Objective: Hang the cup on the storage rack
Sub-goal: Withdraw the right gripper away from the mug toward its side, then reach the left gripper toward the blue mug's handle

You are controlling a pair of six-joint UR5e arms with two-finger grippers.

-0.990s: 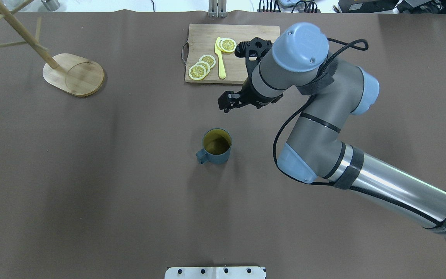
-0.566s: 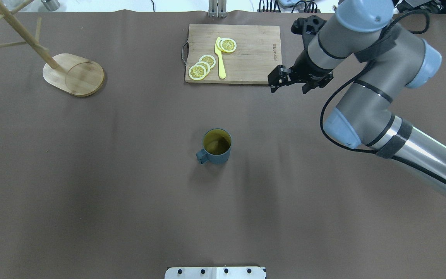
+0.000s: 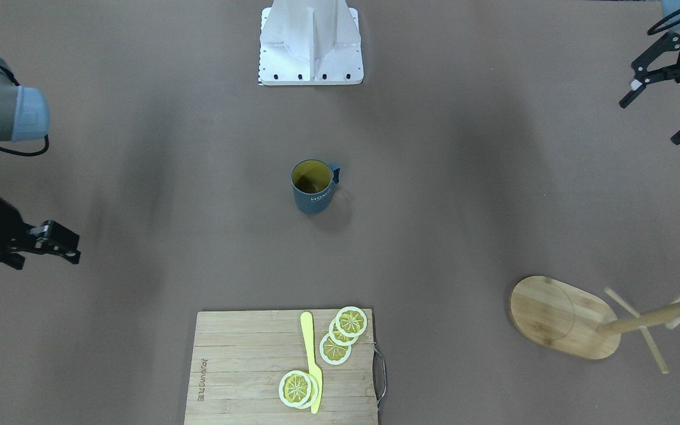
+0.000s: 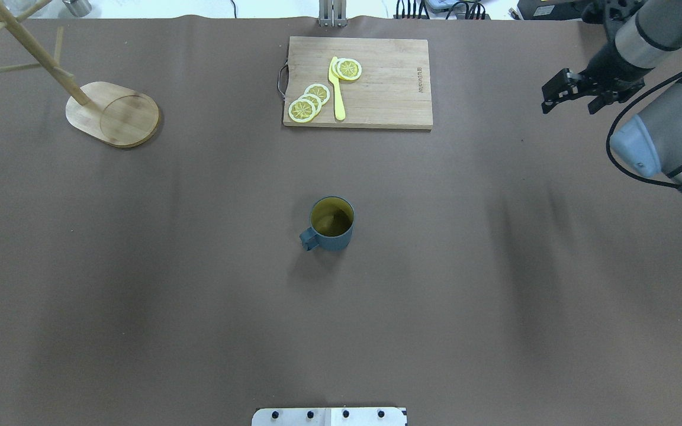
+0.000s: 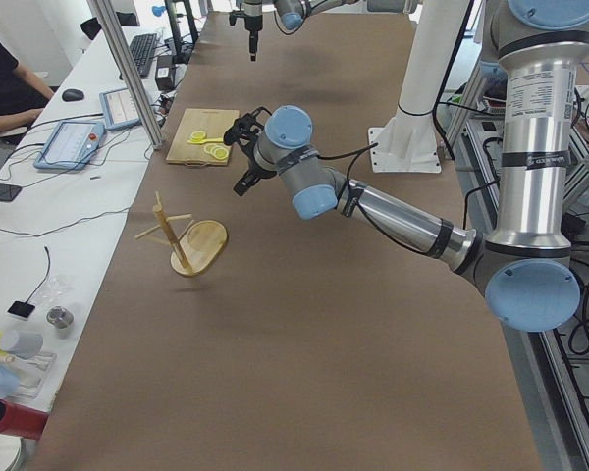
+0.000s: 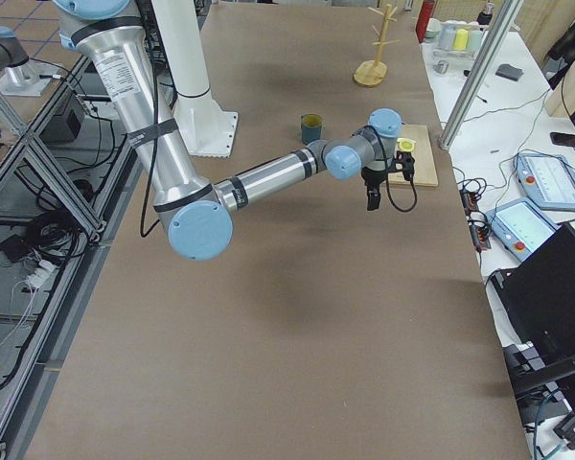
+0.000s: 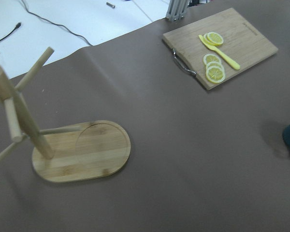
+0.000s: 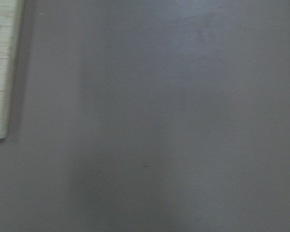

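Left gripper: claw spread wide, nothing in it. In the overhead view it is only a dark sliver at the left edge.
Rack: standing at the far left of the table, near the left gripper. Every peg we can see is bare, and the overhead frame cuts off the post's top.
Cup: upright at mid-table, handle toward the near left, touched by nothing and well apart from both claws. It sits where it sat a second ago.
Board: far side, centre, bearing lemon slices and a yellow knife. It has no part in the task.
Right gripper: claw released and empty, at the far right edge.
Change: within the last second the right arm has swung from just beyond the cup, past the board's right end, out to the table's right edge. The left arm has moved too; nothing else has.
Meaning: we judge that the right arm is clearing off and the pick falls to the left arm, which is nearer the rack — the hanging has not begun.
Hard to make out: the right wrist view is a blur of table and one board edge. The left wrist view shows none of its own fingers — and only a sliver of cup at its right edge.
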